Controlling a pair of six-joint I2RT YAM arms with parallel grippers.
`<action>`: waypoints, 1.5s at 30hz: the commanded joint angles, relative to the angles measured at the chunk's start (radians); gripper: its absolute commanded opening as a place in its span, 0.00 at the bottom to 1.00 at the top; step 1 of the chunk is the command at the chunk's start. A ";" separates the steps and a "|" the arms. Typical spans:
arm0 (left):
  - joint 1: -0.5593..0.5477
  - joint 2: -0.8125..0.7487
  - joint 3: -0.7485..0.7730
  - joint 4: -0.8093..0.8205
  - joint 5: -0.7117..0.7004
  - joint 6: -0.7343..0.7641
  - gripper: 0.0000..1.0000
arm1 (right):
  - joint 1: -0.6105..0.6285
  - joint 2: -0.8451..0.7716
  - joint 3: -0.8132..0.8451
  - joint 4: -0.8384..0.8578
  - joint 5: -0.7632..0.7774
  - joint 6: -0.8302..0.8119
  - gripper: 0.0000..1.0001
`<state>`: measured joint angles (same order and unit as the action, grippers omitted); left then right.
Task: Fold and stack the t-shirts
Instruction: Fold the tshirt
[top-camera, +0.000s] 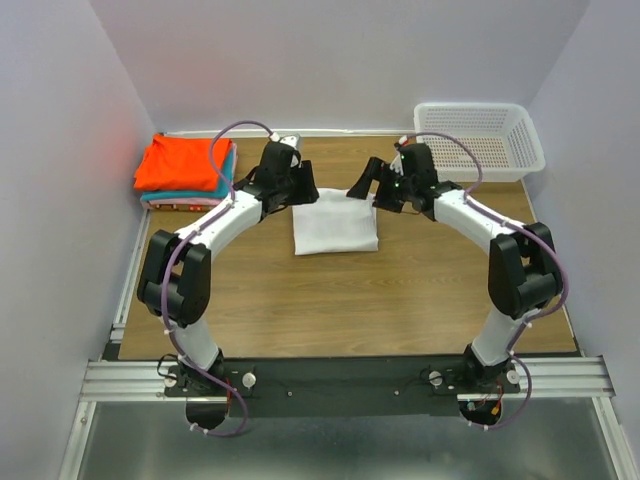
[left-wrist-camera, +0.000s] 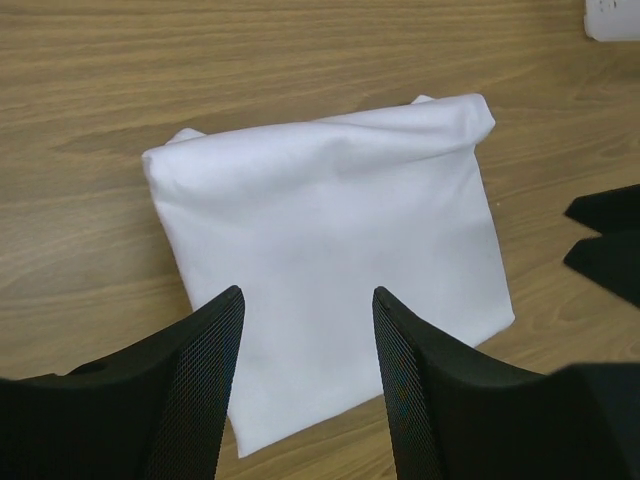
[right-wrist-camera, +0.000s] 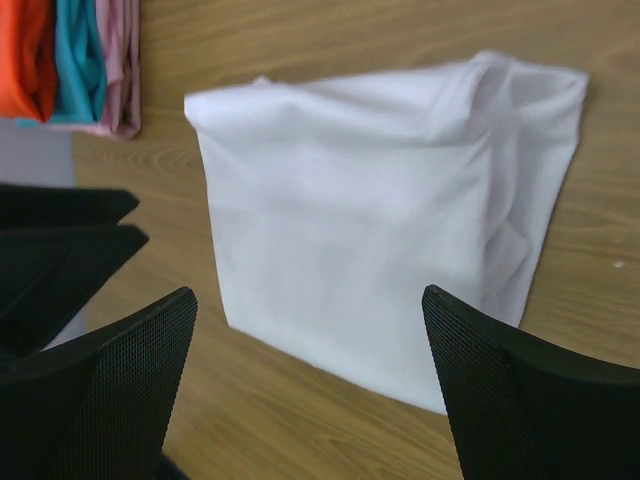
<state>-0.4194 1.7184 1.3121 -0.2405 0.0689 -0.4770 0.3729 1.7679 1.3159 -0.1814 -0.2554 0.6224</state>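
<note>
A folded white t-shirt (top-camera: 334, 226) lies flat in the middle of the wooden table; it also shows in the left wrist view (left-wrist-camera: 330, 250) and the right wrist view (right-wrist-camera: 380, 220). My left gripper (top-camera: 300, 190) hovers over its far left corner, open and empty (left-wrist-camera: 308, 300). My right gripper (top-camera: 366, 186) hovers over its far right corner, open wide and empty (right-wrist-camera: 310, 300). A stack of folded shirts sits at the far left: orange-red (top-camera: 180, 162) on top, teal (top-camera: 185, 196) and pink below, also in the right wrist view (right-wrist-camera: 70, 60).
A white plastic mesh basket (top-camera: 480, 140) stands at the far right corner. Walls close in on the left, back and right. The arm bases are bolted on a metal rail (top-camera: 340, 378) at the near edge.
</note>
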 joint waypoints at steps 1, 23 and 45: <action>-0.002 0.075 0.016 0.056 0.101 0.035 0.62 | 0.001 0.027 -0.119 0.140 -0.229 0.086 1.00; -0.002 0.332 0.110 0.116 0.132 0.104 0.61 | 0.001 -0.047 -0.466 0.214 -0.176 0.060 1.00; -0.004 0.110 0.156 0.066 0.071 0.098 0.98 | 0.001 -0.105 -0.129 0.131 -0.136 -0.067 1.00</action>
<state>-0.4210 1.8160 1.4288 -0.1566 0.1757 -0.4000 0.3729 1.6066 1.0908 -0.0338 -0.4297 0.5819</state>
